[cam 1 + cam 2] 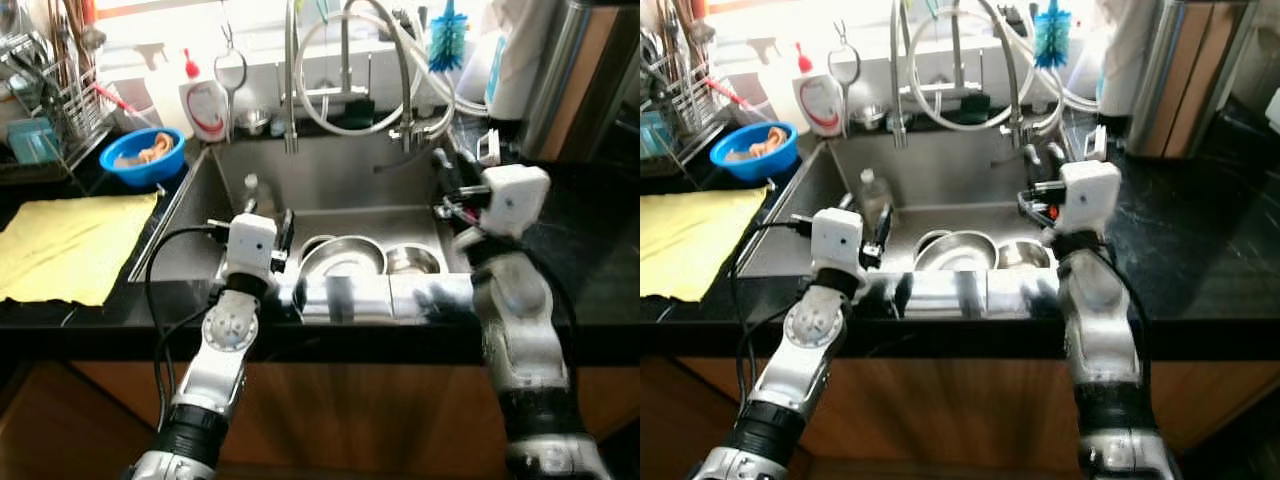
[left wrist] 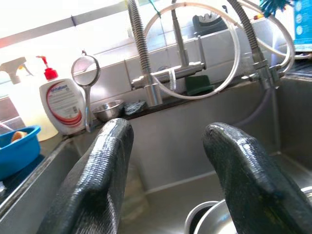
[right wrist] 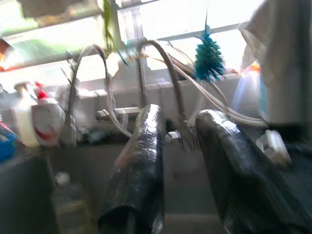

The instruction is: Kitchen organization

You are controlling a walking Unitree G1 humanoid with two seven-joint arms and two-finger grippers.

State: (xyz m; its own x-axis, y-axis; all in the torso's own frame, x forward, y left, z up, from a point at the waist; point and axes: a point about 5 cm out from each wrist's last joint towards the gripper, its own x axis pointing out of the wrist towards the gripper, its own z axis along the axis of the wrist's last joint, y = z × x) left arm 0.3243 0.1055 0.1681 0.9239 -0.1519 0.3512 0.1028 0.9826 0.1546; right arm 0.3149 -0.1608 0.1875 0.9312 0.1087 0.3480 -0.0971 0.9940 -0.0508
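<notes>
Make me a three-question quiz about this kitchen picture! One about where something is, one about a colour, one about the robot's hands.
1. Where are the steel bowls?
A. in the sink
B. on the yellow cloth
C. on the floor

2. What colour is the bowl left of the sink?
A. red
B. blue
C. green

3. How are the left gripper's fingers?
A. shut on a cup
B. shut on a sponge
C. open, holding nothing

Answers: 1 A, they sit in the basin. 2 B, it is bright blue. 3 C, a bare gap separates them.
</notes>
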